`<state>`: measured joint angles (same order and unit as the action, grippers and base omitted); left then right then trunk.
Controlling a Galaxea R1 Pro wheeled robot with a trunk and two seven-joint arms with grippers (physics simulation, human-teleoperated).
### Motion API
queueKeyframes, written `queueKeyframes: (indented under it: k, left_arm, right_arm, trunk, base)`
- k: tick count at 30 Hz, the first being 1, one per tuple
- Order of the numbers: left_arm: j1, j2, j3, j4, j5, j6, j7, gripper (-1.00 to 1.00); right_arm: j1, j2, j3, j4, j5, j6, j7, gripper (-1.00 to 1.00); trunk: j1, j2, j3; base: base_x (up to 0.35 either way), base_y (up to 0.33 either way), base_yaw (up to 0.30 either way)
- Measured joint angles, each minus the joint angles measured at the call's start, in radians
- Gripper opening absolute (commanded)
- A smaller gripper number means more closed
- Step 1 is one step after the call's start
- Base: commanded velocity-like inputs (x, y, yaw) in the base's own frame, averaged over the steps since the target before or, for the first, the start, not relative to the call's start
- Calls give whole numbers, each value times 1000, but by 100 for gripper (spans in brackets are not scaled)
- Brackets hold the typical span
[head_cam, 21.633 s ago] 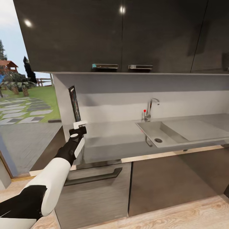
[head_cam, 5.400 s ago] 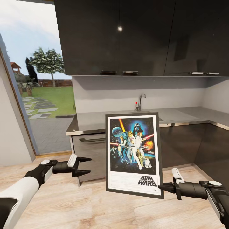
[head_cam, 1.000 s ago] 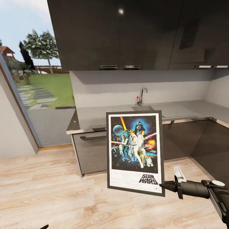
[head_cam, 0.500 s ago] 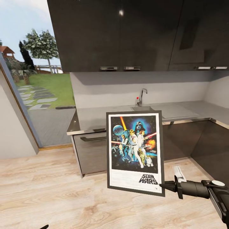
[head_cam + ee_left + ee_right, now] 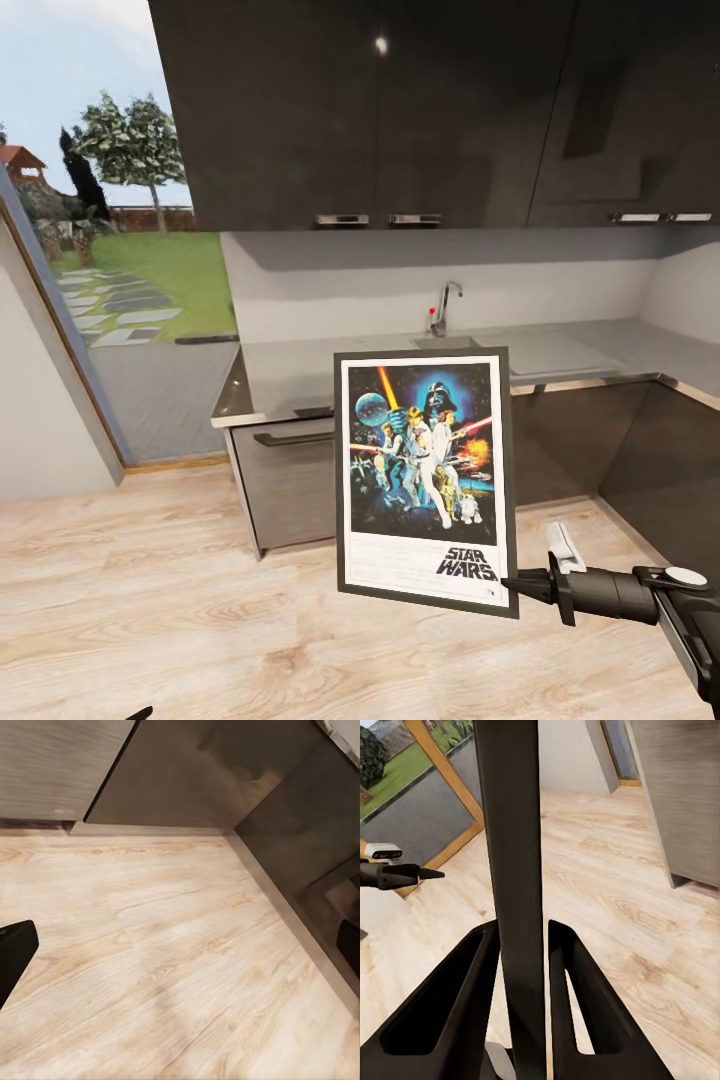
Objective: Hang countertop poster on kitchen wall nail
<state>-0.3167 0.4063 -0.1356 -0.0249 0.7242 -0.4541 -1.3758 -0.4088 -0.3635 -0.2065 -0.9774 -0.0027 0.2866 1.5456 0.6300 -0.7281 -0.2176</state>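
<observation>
The Star Wars poster (image 5: 425,478) hangs upright in front of me, its picture side facing the head camera. My right gripper (image 5: 507,583) is shut on its lower right corner. In the right wrist view the poster (image 5: 514,832) stands edge-on as a dark strip between the two fingers of the right gripper (image 5: 521,928). My left gripper (image 5: 180,952) is low over the wooden floor, with its jaws wide apart and nothing between them. It also appears far off as the left gripper (image 5: 401,875). The grey kitchen countertop (image 5: 330,365) lies behind the poster. The wall nails are out of view.
Dark upper cabinets (image 5: 400,110) hang over the counter, which has a sink and a chrome tap (image 5: 445,303). The counter turns a corner at the right (image 5: 680,365). A glass opening to the garden (image 5: 120,280) is at the left. Light wooden floor (image 5: 150,600) stretches in front.
Nothing moved in the last second. Before that, the poster passed from my left gripper into my right gripper, and my left arm dropped low, almost out of the head view.
</observation>
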Motion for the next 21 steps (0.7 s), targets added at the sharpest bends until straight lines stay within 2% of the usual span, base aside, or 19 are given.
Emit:
queueKeyframes:
  k: [17, 21]
  left_arm:
    - [0, 0, 0, 0, -1, 0, 0, 100]
    - [0, 0, 0, 0, -1, 0, 0, 100]
  right_arm:
    - [0, 0, 0, 0, 0, 0, 0, -100]
    - [0, 1, -35, 0, 0, 0, 0, -100]
  trunk:
    - [-65, 119, 53]
    - [-81, 147, 66]
  base:
    - [0, 0, 0]
    - [0, 0, 0]
